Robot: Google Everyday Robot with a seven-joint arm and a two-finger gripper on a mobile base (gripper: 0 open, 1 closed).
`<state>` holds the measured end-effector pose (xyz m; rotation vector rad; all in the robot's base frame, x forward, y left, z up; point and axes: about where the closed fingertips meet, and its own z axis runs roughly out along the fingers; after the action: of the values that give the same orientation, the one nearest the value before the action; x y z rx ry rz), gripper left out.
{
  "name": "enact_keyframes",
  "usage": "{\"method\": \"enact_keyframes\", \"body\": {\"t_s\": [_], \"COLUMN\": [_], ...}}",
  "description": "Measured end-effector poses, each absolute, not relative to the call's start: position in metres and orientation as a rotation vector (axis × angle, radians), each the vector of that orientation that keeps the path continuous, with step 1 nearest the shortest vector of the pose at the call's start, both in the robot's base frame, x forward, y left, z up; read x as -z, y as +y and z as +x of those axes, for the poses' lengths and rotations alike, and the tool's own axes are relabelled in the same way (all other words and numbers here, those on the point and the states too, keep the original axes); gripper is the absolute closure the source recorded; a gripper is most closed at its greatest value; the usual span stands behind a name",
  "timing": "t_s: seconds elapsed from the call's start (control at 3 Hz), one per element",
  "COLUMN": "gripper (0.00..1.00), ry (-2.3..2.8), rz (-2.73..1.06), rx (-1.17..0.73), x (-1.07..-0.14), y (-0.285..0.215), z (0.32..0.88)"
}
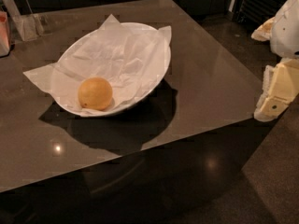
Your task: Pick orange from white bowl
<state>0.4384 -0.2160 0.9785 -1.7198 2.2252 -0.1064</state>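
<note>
The orange [95, 93] is a round yellow-orange fruit. It lies on crumpled white paper in the near left part of the white bowl [156, 78]. The bowl is wide and shallow and stands on the brown table, left of centre. The paper lining sticks out over the rim at the left and at the back. My gripper [272, 104] is at the right edge of the view, beyond the table's right edge. It is far to the right of the bowl and touches nothing. Part of the arm is cut off by the frame.
The brown table [210, 73] has its near edge running across the lower half of the view and a corner at the right. A clear container [28, 26] and a reddish object [3, 31] stand at the far left. Dark floor lies in front and to the right.
</note>
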Motion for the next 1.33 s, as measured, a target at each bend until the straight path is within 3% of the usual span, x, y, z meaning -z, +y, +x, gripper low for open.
{"method": "enact_keyframes", "body": {"t_s": [0.67,1.33], "gripper": [0.00,0.00], "ry": [2.191,1.908], "rz": [-1.700,-1.772], "rx": [0.071,-0.340], "x": [-0.984,-0.990], "y": [-0.206,-0.085], "z": [0.443,0.482]}}
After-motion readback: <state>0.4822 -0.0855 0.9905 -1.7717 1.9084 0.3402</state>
